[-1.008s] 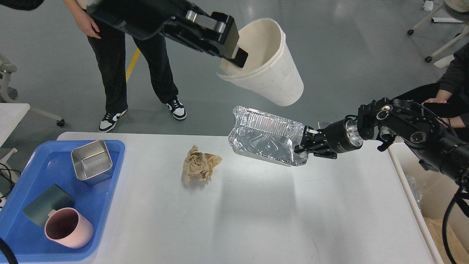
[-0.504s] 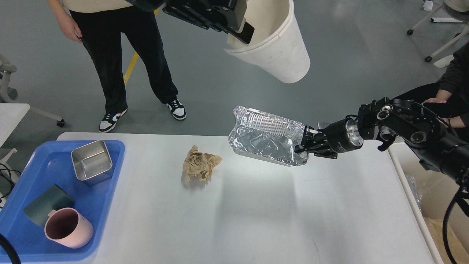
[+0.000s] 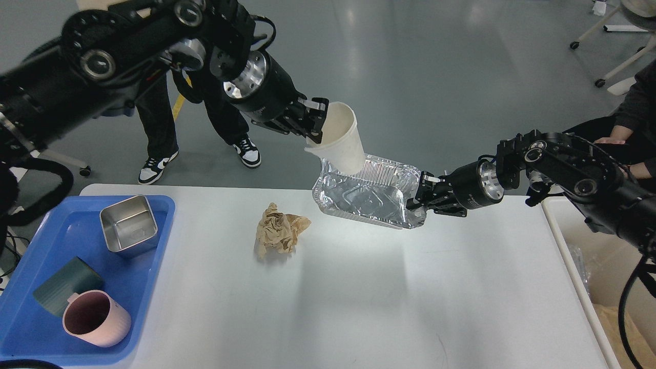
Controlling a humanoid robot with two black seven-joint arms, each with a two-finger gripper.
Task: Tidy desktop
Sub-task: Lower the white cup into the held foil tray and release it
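On the left of your worktop (image 3: pixel 359 297) sat a blue tray (image 3: pixel 31 318) holding a steel box (image 3: pixel 128 225), a green cup (image 3: pixel 64 284) and a pink mug (image 3: pixel 97 318). Crumpled brown paper (image 3: pixel 279 230) lay mid-worktop. Your left gripper (image 3: pixel 313 134) had its jaws clamped on a paper cup (image 3: pixel 341 141), tilted over a foil tray (image 3: pixel 366 197) that your right gripper (image 3: pixel 416 197) pinched by its rim, above the worktop's far edge.
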